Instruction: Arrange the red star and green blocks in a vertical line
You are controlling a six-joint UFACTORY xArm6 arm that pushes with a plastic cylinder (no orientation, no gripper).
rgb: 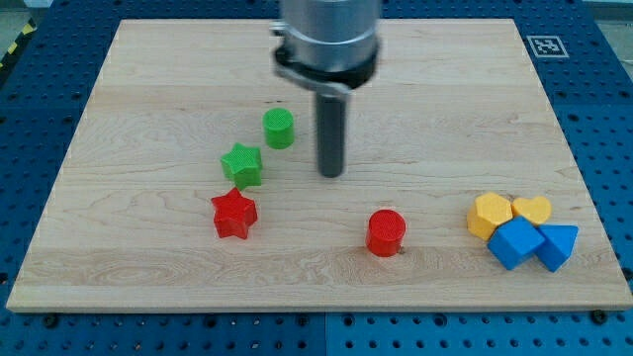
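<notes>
The red star (234,214) lies left of the board's centre, toward the view's bottom. The green star (242,164) sits just above it and slightly right, close but apart. The green cylinder (279,129) stands above and right of the green star. The three form a line slanting up to the right. My tip (331,174) is moving at or just above the board right of the green star and below-right of the green cylinder, touching no block.
A red cylinder (386,233) stands below and right of my tip. At the lower right a cluster holds a yellow hexagon-like block (490,214), a yellow heart (533,209), a blue cube (514,242) and a blue triangle (557,244). The wooden board (148,69) lies on a blue perforated table.
</notes>
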